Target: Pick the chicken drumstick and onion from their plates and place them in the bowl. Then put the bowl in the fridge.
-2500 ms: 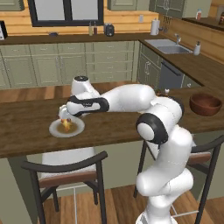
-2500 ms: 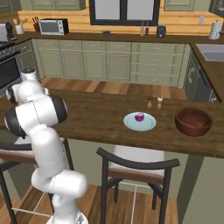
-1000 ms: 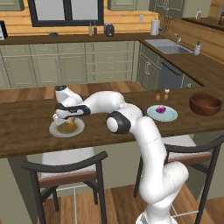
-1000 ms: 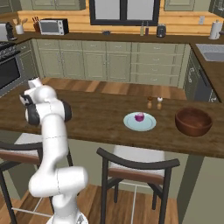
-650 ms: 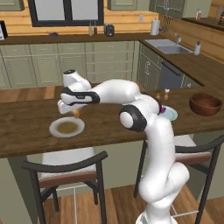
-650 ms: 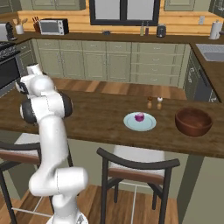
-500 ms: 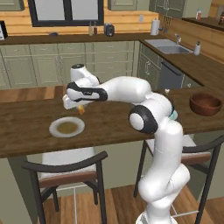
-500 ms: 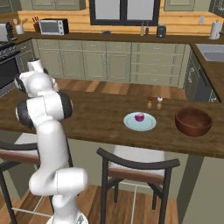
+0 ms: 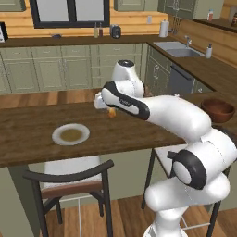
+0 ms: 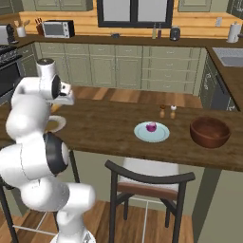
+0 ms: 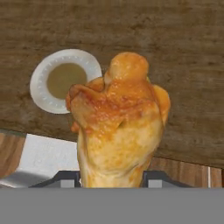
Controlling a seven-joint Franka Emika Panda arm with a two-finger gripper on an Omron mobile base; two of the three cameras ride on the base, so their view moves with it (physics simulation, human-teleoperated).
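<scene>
Gripper: the gripper (image 9: 109,111) hangs above the desk (image 9: 28,143), off to the sink side of the cream plate (image 9: 70,134), and is clamped on the drumstick (image 11: 118,124).
Drumstick: held off the desk; in the hand view it stands up between the two dark fingertips (image 11: 65,178), golden-orange and lumpy. From the left base view it shows as a small orange bit (image 9: 111,113) under the hand.
Cream plate: lies flat on the desk with its brownish centre bare; in the hand view the cream plate (image 11: 43,96) sits beyond and to one side of the drumstick, not under it.
Blue plate: the blue plate (image 10: 151,132) lies farther along the desk from the cream plate, between it and the bowl (image 10: 210,132).
Onion: the purple onion (image 10: 151,126) rests in the middle of the blue plate.
Bowl: dark brown, upright on the desk, near the blue plate on the side away from the cream plate; its rim also shows in the left base view (image 9: 218,109).
Shakers: two small shakers (image 10: 167,112) stand together on the desk just behind the blue plate.
</scene>
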